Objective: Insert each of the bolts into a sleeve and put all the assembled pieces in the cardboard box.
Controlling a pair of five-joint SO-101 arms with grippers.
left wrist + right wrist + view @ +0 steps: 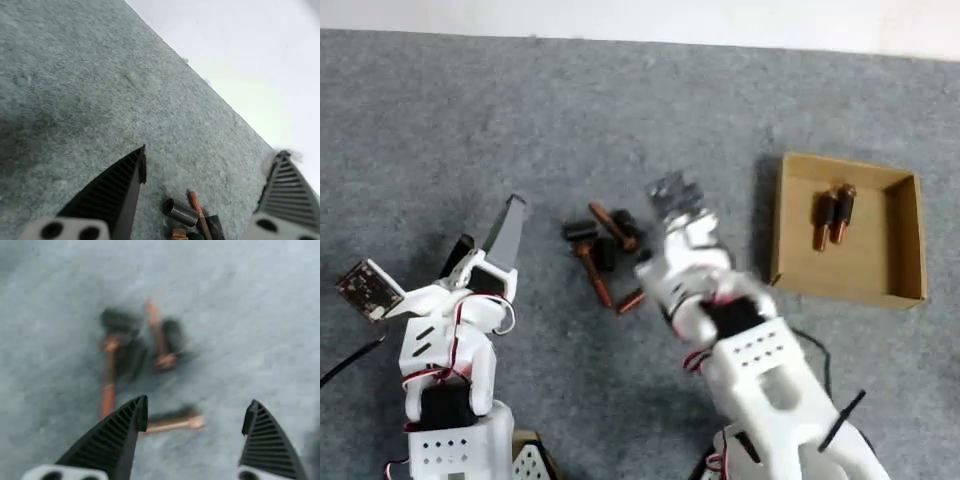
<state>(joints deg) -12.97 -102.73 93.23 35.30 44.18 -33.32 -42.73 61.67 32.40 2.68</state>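
Copper bolts (592,268) and black sleeves (582,231) lie in a loose cluster on the grey carpet mid-table. One bolt (631,300) lies apart, nearest the right arm. My right gripper (675,195) hovers open just right of the cluster; its wrist view shows a bolt (172,422) between its fingers' line and other bolts (157,337) and sleeves (117,320) farther off. My left gripper (490,222) stands open to the left of the pile, holding nothing; a sleeve (181,212) and a bolt (195,202) lie ahead of it. The cardboard box (795,230) holds two assembled pieces (833,215).
Grey carpet (470,120) covers the table up to a white edge at the back. A small circuit board (367,287) sticks out from the left arm. Open carpet lies between the pile and the box.
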